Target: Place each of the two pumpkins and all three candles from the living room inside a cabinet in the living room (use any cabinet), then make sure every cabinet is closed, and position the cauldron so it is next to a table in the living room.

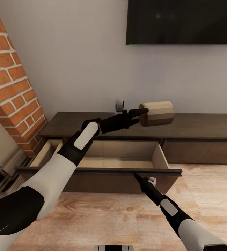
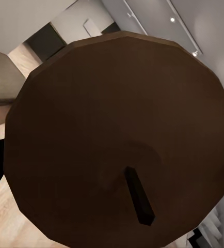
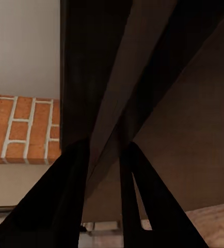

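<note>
The stubby cylindrical candle (image 1: 157,113), banded cream to tan, looks matt and waxy, its dark brown end face (image 2: 117,139) smooth around a black wick. The long low dark brown wooden cabinet (image 1: 197,127) has a matt grained top; its open drawer (image 1: 117,153) is paler bare wood inside. At 10 o'clock, rough orange brick wall (image 1: 12,87). The floor (image 1: 110,216) is light, knotty, satin wood.
</note>
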Robot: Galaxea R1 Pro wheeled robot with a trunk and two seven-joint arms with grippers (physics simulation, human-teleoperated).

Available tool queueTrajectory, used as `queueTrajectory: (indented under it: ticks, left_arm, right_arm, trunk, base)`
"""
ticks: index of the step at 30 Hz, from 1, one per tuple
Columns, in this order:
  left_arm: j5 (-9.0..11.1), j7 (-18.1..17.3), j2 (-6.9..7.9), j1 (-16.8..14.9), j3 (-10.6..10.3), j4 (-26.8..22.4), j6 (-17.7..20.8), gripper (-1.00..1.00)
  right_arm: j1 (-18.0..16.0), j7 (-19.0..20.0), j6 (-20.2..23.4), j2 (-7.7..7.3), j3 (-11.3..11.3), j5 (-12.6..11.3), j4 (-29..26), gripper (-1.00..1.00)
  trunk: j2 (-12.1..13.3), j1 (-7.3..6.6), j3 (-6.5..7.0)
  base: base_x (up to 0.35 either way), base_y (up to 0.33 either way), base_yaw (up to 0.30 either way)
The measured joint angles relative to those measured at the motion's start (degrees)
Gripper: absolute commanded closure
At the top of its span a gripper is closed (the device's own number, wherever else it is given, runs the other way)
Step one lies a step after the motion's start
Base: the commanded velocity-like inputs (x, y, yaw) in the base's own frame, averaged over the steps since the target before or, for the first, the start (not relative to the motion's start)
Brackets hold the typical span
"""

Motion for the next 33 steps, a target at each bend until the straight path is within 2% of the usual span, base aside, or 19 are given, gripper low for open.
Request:
queueTrajectory:
  ticks: [4,5,6,7,22,33]
  left_arm:
    - [0.0,0.0,0.0,0.0,0.0,0.0,0.0,1.0]
    - [0.0,0.0,0.0,0.0,0.0,0.0,0.0,1.0]
    - [0.0,0.0,0.02,0.0,0.0,0.0,0.0,1.0]
    - [0.0,0.0,0.02,0.0,0.0,0.0,0.0,1.0]
    - [0.0,0.0,0.02,0.0,-0.1,0.0,0.0,1.0]
    - [0.0,0.0,0.02,0.0,-0.1,0.0,0.0,1.0]
  right_arm:
    - [-0.1,-0.3,0.0,-0.01,0.0,0.0,0.0,1.0]
    - [-0.1,-0.3,0.0,-0.01,0.0,0.0,0.0,-1.0]
    - [4.1,7.5,0.4,-0.53,0.1,-0.5,0.0,-1.0]
    - [4.9,8.2,0.4,-0.54,0.1,-0.6,-0.1,-1.0]
    - [4.9,8.1,0.5,-0.53,0.1,-0.6,0.0,-1.0]
    - [4.9,7.6,0.8,-0.44,0.5,0.1,0.0,-1.0]
  trunk:
    - [0.0,-0.01,0.0]
    - [0.0,-0.01,0.0]
    - [0.0,-0.02,-0.02]
    - [0.0,-0.02,-0.01]
    - [0.0,-0.02,-0.01]
    - [0.0,-0.01,-0.01]
  base:
    - [-0.013,0.0,0.0]
    - [-0.003,0.0,0.0]
    - [-0.002,0.0,0.0]
    - [0.0,0.0,0.0]
    - [-0.006,0.0,0.0]
    - [-0.182,0.0,0.0]
